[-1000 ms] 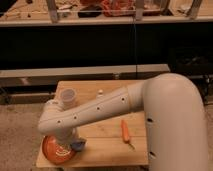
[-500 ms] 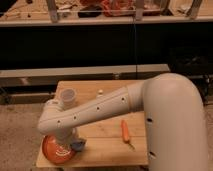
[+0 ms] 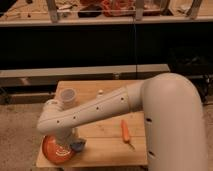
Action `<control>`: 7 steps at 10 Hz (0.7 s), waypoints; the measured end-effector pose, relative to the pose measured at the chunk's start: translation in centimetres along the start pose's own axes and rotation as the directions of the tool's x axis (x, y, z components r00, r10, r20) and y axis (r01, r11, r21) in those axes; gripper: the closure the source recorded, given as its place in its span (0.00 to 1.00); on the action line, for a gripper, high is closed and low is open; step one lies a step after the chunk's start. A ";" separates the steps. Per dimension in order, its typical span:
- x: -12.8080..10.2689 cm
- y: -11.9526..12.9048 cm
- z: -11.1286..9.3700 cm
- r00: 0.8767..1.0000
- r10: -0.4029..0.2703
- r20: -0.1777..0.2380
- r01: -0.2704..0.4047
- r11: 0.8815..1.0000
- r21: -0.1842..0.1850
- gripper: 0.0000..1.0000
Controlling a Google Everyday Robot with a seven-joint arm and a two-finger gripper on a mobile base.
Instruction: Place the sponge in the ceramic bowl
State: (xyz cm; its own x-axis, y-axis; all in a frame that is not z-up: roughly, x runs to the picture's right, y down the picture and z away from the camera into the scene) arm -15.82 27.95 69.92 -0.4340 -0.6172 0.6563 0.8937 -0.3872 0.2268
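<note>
Down at the ceramic bowl (image 3: 51, 151), the jaws sit by the sponge (image 3: 78, 145); open or closed, I cannot tell

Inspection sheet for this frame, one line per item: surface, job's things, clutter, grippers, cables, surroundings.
Surface: wooden table, light slats.
Job's things: sponge, blue, at the right rim of the orange ceramic bowl; cannot tell if it lies inside.
Clutter: whitish cup upright at back left; carrot lying to the right; small white bit near the back edge.
Grippers: gripper low at the bowl's right edge, by the sponge, largely hidden under the arm.
Cables: nothing seen.
Surroundings: dark shelving behind; speckled floor.
</note>
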 end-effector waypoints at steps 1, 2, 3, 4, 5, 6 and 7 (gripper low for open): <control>0.0 0.0 0.0 1.000 0.001 0.001 -0.001 1.000 -0.001 0.94; -0.1 0.0 0.1 1.000 0.001 0.003 -0.001 1.000 -0.001 0.86; -0.1 0.0 0.1 1.000 0.001 0.003 -0.001 1.000 -0.001 0.83; -0.2 0.0 0.1 1.000 0.001 0.004 -0.001 1.000 -0.002 0.83; -0.2 0.0 0.1 1.000 0.002 0.005 -0.002 1.000 -0.003 0.83; -0.2 0.0 0.1 1.000 0.003 0.005 -0.003 1.000 -0.003 0.83; -0.3 -0.1 0.2 1.000 0.004 0.006 -0.004 1.000 -0.004 0.83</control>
State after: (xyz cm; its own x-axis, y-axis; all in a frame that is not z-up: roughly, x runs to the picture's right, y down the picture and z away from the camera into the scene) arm -15.72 28.26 69.83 -0.4295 -0.6148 0.6614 0.8951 -0.3870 0.2215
